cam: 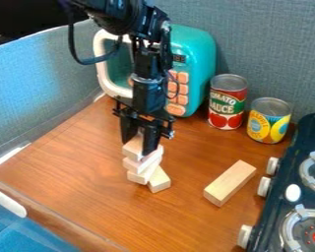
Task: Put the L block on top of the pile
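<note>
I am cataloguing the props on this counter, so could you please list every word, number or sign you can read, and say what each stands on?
"TOMATO SAUCE": on the red can.
Too small to read: the lettering on the yellow can.
Too small to read: the characters on the display of the teal toy microwave.
Too small to read: any marks on its orange buttons.

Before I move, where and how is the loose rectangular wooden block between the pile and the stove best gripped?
I'd come straight down from above and close across the middle of the rectangular wooden block, squeezing its two long sides. It lies flat, slanting across the view, and its narrow width suits that grip better than its length. Watch the stove's white knobs beside it.
</note>
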### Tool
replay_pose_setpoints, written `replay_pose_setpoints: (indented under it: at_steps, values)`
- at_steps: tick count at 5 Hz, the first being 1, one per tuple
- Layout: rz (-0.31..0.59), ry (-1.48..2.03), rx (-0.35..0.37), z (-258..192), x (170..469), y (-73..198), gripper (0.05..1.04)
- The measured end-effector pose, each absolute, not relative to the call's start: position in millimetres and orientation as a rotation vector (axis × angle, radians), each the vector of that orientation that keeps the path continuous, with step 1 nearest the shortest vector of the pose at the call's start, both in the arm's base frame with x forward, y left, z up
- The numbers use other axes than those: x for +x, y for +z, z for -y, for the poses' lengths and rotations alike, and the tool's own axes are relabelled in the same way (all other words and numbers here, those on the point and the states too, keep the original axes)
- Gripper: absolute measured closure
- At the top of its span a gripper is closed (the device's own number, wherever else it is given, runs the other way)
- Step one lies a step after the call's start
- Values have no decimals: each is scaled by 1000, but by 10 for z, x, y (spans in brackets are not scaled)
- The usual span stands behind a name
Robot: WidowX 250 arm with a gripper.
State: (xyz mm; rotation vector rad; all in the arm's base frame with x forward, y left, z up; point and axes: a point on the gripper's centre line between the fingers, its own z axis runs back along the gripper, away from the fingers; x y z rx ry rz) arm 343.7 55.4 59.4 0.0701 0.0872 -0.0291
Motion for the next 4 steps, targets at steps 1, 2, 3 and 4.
replay_pose_setpoints:
  at_steps: [1,2,3,4]
  values:
    - [-86,-12,81,-570,3438,595,168]
    - [-86,-10,82,-572,3438,595,73]
    - [-85,-5,86,-555,3441,596,79]
    - [-30,5,104,-533,3414,811,83]
